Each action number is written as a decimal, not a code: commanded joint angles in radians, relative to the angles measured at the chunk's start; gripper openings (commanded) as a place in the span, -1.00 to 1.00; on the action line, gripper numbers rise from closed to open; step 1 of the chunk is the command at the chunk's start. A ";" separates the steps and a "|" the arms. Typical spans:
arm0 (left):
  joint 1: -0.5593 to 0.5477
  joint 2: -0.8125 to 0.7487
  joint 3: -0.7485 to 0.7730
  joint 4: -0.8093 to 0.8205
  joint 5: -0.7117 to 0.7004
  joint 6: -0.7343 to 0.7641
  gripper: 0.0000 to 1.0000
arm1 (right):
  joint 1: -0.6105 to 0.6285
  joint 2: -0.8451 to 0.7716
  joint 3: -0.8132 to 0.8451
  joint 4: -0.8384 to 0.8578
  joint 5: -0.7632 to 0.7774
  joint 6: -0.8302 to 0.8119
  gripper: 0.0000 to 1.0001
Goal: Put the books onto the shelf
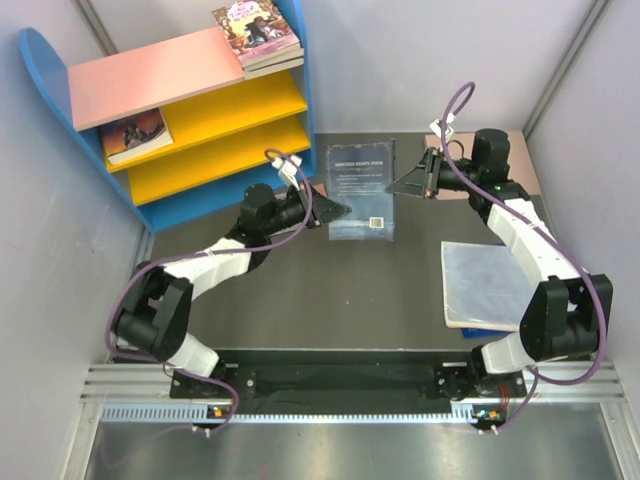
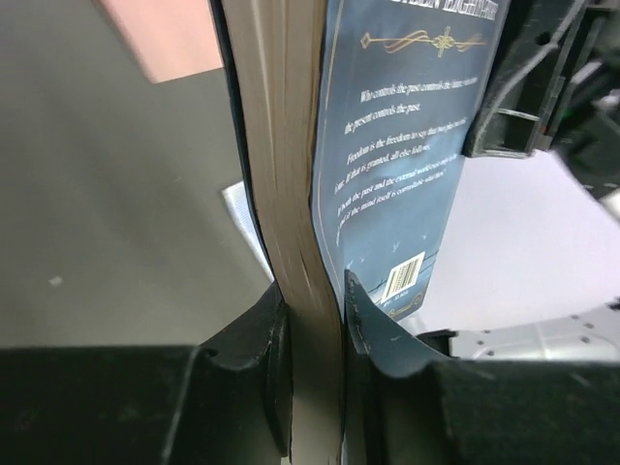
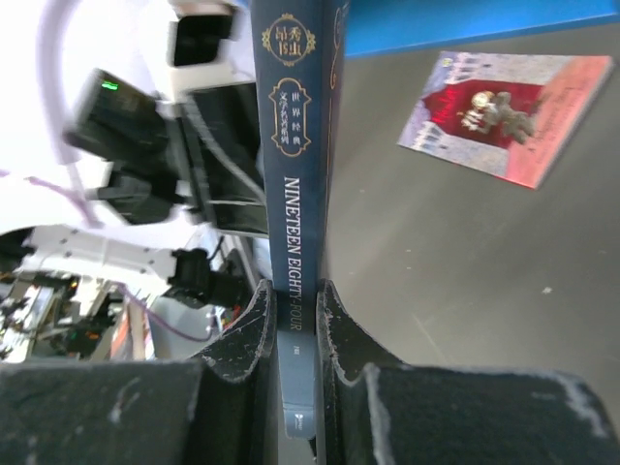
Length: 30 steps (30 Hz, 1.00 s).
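A navy blue book [image 1: 362,190] hangs flat above the table between both arms. My left gripper [image 1: 335,212] is shut on its page edge [image 2: 291,194], one finger on each cover [image 2: 312,291]. At the opposite side, my right gripper [image 1: 402,184] is shut on the spine [image 3: 295,194], fingers pressed to both faces [image 3: 294,291]. The shelf [image 1: 290,130] stands at the back left. Two books [image 1: 258,35] lie on its pink top board and one [image 1: 135,135] on the upper yellow board. In the right wrist view a red-white book [image 3: 504,116] lies on the grey surface beyond.
A large pale blue-white pad [image 1: 485,285] lies on the table at the right, beside the right arm. A flat pink board [image 1: 525,175] sits behind that arm. Grey walls close in the left, back and right sides.
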 commanded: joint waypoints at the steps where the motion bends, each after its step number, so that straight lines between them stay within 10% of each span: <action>1: -0.037 -0.141 0.198 -0.494 -0.060 0.366 -1.00 | 0.039 0.013 0.108 -0.082 0.036 -0.110 -0.95; 14: -0.021 -0.152 0.832 -1.034 -0.287 0.599 -1.00 | 0.040 -0.010 0.025 -0.165 0.213 -0.243 0.16; 30: 0.290 0.005 1.216 -1.030 -0.040 0.329 -1.00 | 0.094 -0.068 -0.141 -0.153 0.321 -0.294 0.38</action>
